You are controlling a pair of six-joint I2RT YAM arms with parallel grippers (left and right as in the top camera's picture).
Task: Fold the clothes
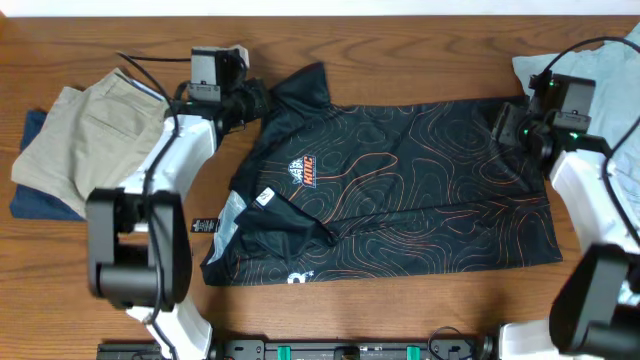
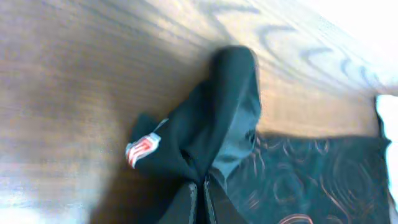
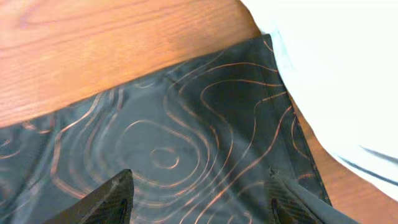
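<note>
The black jersey (image 1: 400,190) lies spread across the middle of the worktop (image 1: 400,315), logo side up. Its collar end points left, its hem points right, and the near left part is folded over on itself. The left arm (image 1: 185,140) reaches from the near edge up to the jersey's far left sleeve (image 2: 217,124). In the left wrist view its jaws are clenched on a bunched fold of that sleeve, which stands up off the wood. The right arm (image 1: 580,175) stretches up to the far right corner of the jersey, its wrist turned in toward the cloth. There its jaws are spread wide and released, one finger (image 3: 118,199) on each side above the patterned hem. A light-blue shirt (image 1: 600,70) lies just beside that corner. Folded khaki trousers (image 1: 85,130) rest at the left on a dark blue cloth (image 1: 35,200), apart from the jersey.
</note>
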